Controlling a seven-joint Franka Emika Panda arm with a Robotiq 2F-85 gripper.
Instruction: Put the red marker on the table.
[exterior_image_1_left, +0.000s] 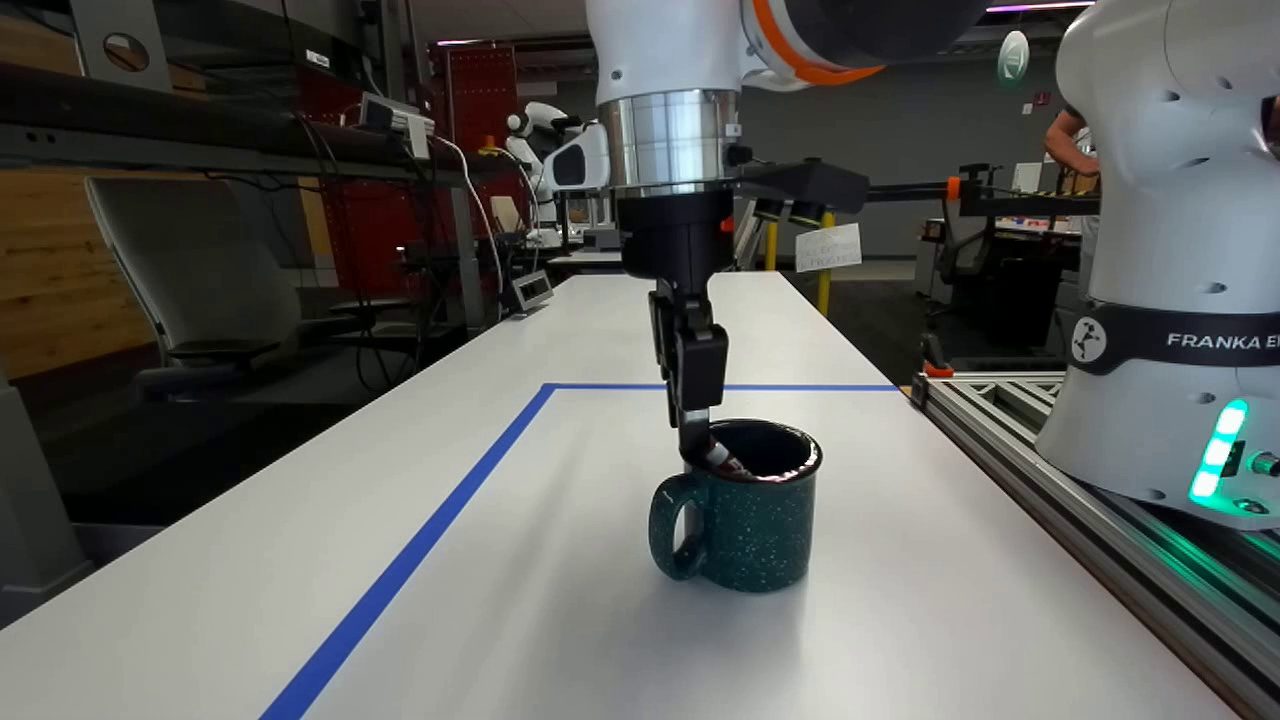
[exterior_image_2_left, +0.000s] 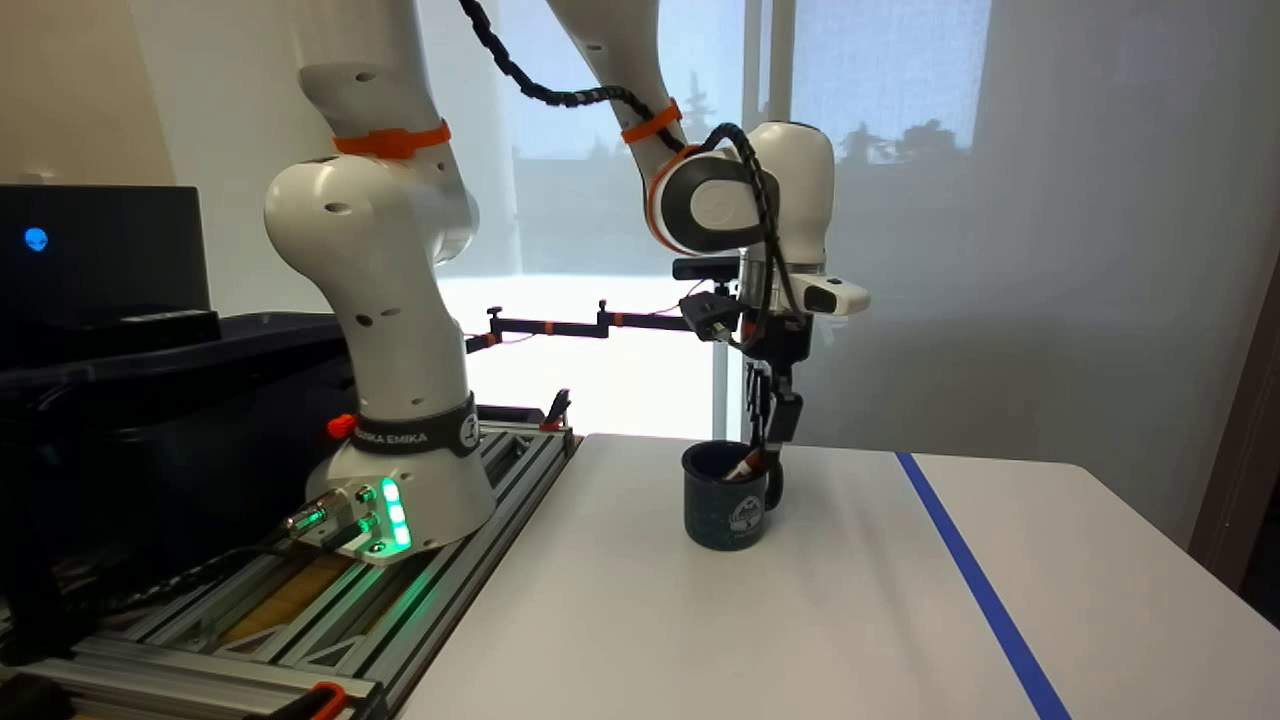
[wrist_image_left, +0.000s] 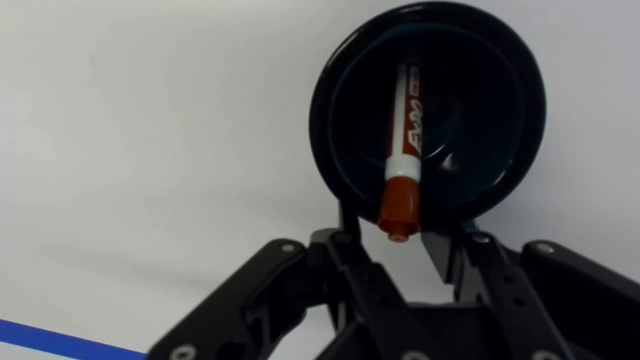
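Observation:
The red marker (wrist_image_left: 406, 130) leans inside the dark teal mug (exterior_image_1_left: 755, 535), its red capped end poking up over the rim on the handle side. In both exterior views only its upper part shows above the mug (exterior_image_2_left: 725, 515). My gripper (wrist_image_left: 391, 225) points straight down at that rim, its fingertips on either side of the marker's red end. In the wrist view a gap shows between the cap and the left finger; the right finger is much nearer, and contact cannot be made out. The white table (exterior_image_1_left: 480, 600) carries the mug, which stands upright.
Blue tape lines (exterior_image_1_left: 450, 510) mark the tabletop. The robot base (exterior_image_2_left: 410, 480) stands on a grey rail-edged bench (exterior_image_2_left: 500, 545) along one side of the table. A small grey device (exterior_image_1_left: 532, 290) sits at the table's far edge.

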